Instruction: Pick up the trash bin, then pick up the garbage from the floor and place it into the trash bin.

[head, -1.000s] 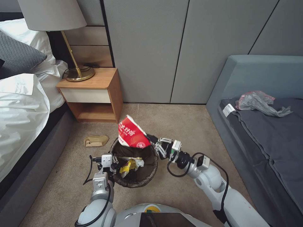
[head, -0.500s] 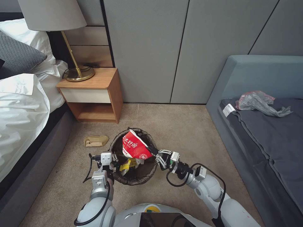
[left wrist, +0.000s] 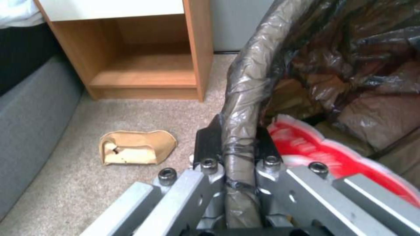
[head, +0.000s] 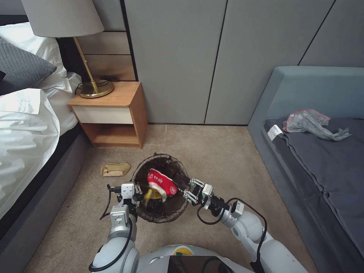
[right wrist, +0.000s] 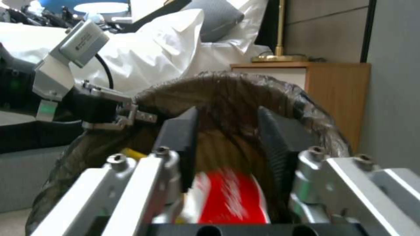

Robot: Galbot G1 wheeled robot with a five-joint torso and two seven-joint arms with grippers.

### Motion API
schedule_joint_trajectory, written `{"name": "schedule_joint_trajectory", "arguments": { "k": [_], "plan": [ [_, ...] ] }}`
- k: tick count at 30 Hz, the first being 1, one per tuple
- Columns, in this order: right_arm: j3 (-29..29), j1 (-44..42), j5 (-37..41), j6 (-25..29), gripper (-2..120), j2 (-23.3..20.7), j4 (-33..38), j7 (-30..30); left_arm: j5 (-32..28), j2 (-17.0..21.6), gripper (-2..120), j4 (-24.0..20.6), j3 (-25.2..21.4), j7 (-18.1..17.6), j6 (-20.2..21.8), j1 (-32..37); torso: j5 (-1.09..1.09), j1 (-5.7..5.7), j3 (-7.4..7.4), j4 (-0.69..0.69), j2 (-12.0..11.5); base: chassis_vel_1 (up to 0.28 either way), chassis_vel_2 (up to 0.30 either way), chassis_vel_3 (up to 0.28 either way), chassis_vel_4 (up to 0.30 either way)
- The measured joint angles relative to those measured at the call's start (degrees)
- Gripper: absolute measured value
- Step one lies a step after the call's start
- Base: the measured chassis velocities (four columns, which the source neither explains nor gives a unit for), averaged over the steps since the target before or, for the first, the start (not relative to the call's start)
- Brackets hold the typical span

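Fingers of our left gripper (left wrist: 238, 154) clamp the rim of the trash bin (head: 161, 218), one pad (left wrist: 204, 146) outside and the other inside the dark liner, which holds the mouth up and steady for dropping things in. On the carpet (head: 227, 159) to the left of the bin lies a tan packet (head: 115, 169), near the open base of the bedside cabinet (head: 113, 113) and well apart from the grey bed frame (head: 41, 197), so we judge there is fair room to reach it from above.

A crushed red-and-white cup (head: 162, 183) sits within the bin's mouth, tilted, just beside a scrap of yellow wrapper (head: 148, 194); whether it rests on the other litter we cannot tell.

Our right gripper (head: 181, 186) hangs at the bin's right rim, pointing inward. In the right wrist view its two dark pads (right wrist: 180, 144) stand apart with a clear gap and nothing between them, the cup (right wrist: 232, 196) beneath, so we judge it let go. To the right, open carpet runs to the blue-grey sofa (head: 303, 125), leaving room to draw the arm back.
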Motion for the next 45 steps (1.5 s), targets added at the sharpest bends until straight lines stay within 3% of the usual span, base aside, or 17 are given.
{"name": "schedule_joint_trajectory", "arguments": {
  "k": [11, 13, 15, 17, 19, 22, 23, 26, 28, 33, 45],
  "plan": [
    [0.3, -0.7, -0.2, 0.0, 75, -0.4, 3.8, 0.8, 0.1, -0.1, 0, -0.1, 0.0, 0.0, 0.0, 0.1, 0.0, 0.0, 0.0, 0.0, 0.0, 0.0, 0.0, 0.0, 0.0],
    [0.8, -1.4, -0.2, 0.0, 89, -0.3, 8.1, 2.8, 0.1, -0.1, 0, -0.1, 0.0, 0.0, 0.0, 0.1, 0.0, 0.0, 0.0, 0.0, 0.0, 0.0, 0.0, 0.0, 0.0],
    [1.3, -2.0, -0.2, -0.1, 91, 0.1, 11.4, 4.6, 0.1, 0.0, 0, -0.1, -0.1, 0.0, 0.0, 0.2, 0.0, 0.0, 0.0, 0.0, 0.0, 0.0, 0.0, 0.0, 0.0],
    [2.6, -3.4, -0.3, -0.8, 99, 0.2, 16.3, 10.3, 0.0, 0.0, 0, -0.2, -0.2, -0.1, 0.0, 0.4, 0.0, 0.0, 0.0, 0.01, 0.0, 0.0, 0.0, 0.0, 0.0],
    [3.5, -4.3, -0.6, -1.3, 99, 0.1, 18.4, 13.4, -0.1, 0.0, 0, -0.2, -0.4, -0.2, 0.0, 0.5, 0.0, 0.0, 0.0, 0.01, 0.0, 0.0, 0.0, 0.0, 0.0],
    [7.3, -10.0, -5.0, -1.2, 100, 1.4, 23.9, 25.2, -1.0, 0.0, 0, -0.2, -0.8, -0.9, -0.7, 0.3, 0.0, 0.0, 0.0, -0.02, 0.0, 0.0, 0.0, 0.0, 0.0],
    [7.3, -10.0, -5.0, -1.2, 100, 1.4, 23.9, 25.2, -1.0, 0.0, 0, -0.2, -0.8, -0.9, -0.7, 0.3, 0.0, 0.0, 0.0, -0.02, 0.0, 0.0, 0.0, 0.0, 0.0],
    [7.8, -16.0, -7.1, -1.1, 100, 4.0, 26.6, 36.2, -1.3, -0.1, 0, -0.2, -0.9, -1.3, -1.4, -0.4, 0.0, 0.0, 0.0, -0.02, 0.0, 0.0, 0.0, 0.0, 0.0],
    [8.5, -18.3, -10.2, -0.7, 100, 5.3, 26.7, 39.2, -1.5, -0.1, 0, -0.2, -0.8, -1.3, -1.5, -0.5, 0.0, 0.0, 0.0, -0.01, 0.0, 0.0, 0.0, 0.0, 0.0],
    [10.6, -20.9, -17.3, 2.3, 100, 8.8, 24.5, 41.6, -2.1, -0.2, 0, 0.0, -0.4, -1.4, -1.8, -0.7, 0.01, 0.0, 0.0, 0.01, 0.0, 0.0, 0.0, 0.0, 0.0],
    [10.9, -20.4, -17.6, 3.4, 100, 10.3, 22.2, 41.7, -3.0, 0.1, 0, -0.5, -0.4, -1.3, -1.5, -0.5, 0.0, 0.0, 0.0, 0.0, 0.0, 0.0, 0.0, 0.0, 0.0]
  ]
}}
